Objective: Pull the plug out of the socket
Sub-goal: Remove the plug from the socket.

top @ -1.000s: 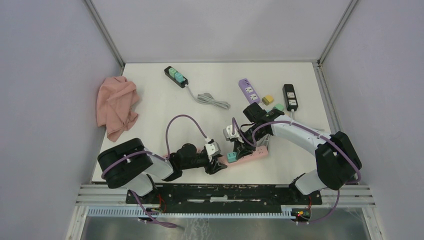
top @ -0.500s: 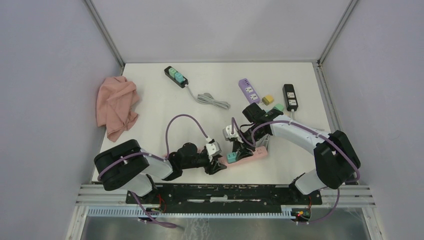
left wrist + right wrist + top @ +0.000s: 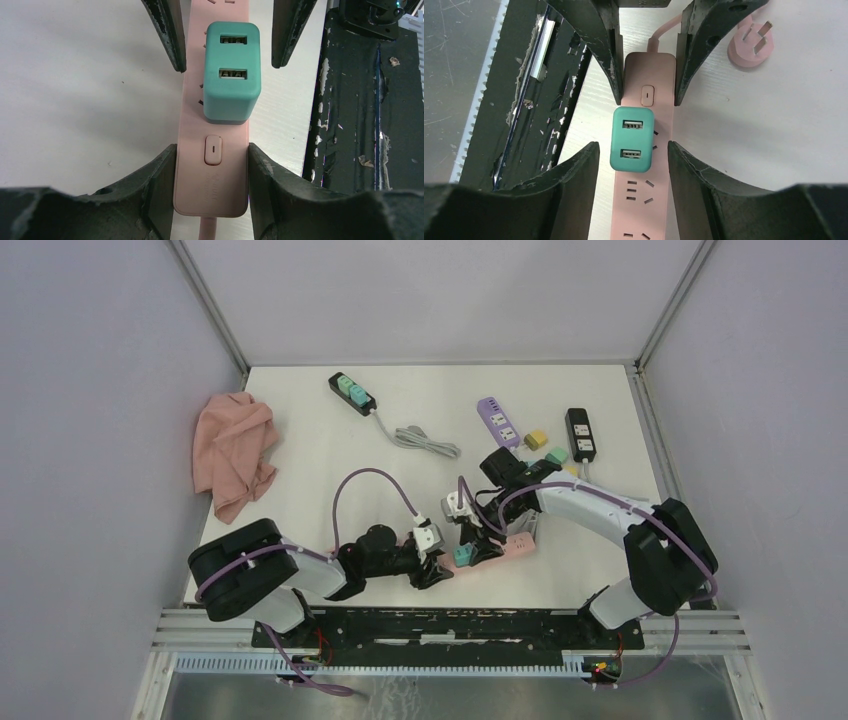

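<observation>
Looking back one second, the right fingers (image 3: 579, 170) were only slightly open over the pink power strip (image 3: 640, 200). Now they are spread apart and placed one at each side of the teal plug (image 3: 632, 140). A thin gap is left on both sides, so nothing is gripped by them yet. The left fingers (image 3: 160, 175) have not been moved: they are closed on the switch end of the pink power strip, touching both of its long edges, and the strip is kept flat on the table (image 3: 774, 125). The teal plug is still seated in the socket just beside the switch (image 3: 213, 149) of the strip, and it is not lifted. This change is judged to be the preparation of the grasp. The strip is already fixed; what remains is for the right fingers to be closed on the plug's two side faces and the plug drawn straight away from the strip. If it is pulled at an angle, the strip may be lifted with it.
</observation>
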Robot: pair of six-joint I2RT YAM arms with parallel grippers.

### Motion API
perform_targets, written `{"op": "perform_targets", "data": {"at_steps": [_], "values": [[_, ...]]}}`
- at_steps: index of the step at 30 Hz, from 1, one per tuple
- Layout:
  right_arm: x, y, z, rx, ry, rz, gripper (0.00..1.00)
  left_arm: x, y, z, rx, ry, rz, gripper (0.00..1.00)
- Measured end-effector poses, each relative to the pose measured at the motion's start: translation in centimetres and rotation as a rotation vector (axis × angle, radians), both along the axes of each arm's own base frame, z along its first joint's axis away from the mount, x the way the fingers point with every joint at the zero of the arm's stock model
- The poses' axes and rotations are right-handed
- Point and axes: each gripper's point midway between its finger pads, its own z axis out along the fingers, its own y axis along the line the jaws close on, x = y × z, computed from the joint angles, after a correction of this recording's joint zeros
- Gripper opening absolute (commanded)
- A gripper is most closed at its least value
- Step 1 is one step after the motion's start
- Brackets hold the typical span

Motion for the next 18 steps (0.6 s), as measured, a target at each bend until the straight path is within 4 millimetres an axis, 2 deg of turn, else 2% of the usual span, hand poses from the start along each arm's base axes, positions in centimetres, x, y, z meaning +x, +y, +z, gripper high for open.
{"op": "perform_targets", "data": {"at_steps": [3,7,9,11,13,15,18], "values": [[-0.2,0.22,-0.24,-0.006,0.006,0.005,0.58,-0.06,-0.03,0.0,0.0,0.0,-0.002,0.03],[-0.43,0.48,-0.36,-0.01,0.009,0.008,0.49,-0.14,-0.07,0.03,-0.001,-0.001,-0.005,0.03],[-0.54,0.63,-0.36,-0.011,0.007,0.011,0.39,-0.13,-0.08,0.11,-0.002,-0.002,-0.004,0.03],[-0.62,0.78,-0.38,-0.012,0.005,0.013,0.21,-0.12,-0.09,0.2,-0.005,-0.004,-0.004,0.03],[-0.5,0.86,-0.44,-0.014,-0.005,0.014,0.09,-0.15,-0.04,0.09,-0.001,-0.001,-0.004,0.03],[-0.43,0.86,-0.45,-0.017,-0.01,0.014,0.02,-0.16,-0.02,0.06,0.001,0.0,-0.004,0.03],[-0.41,0.84,-0.46,-0.023,-0.015,0.015,0.0,-0.2,-0.03,0.11,0.0,0.0,-0.005,0.03]]}}
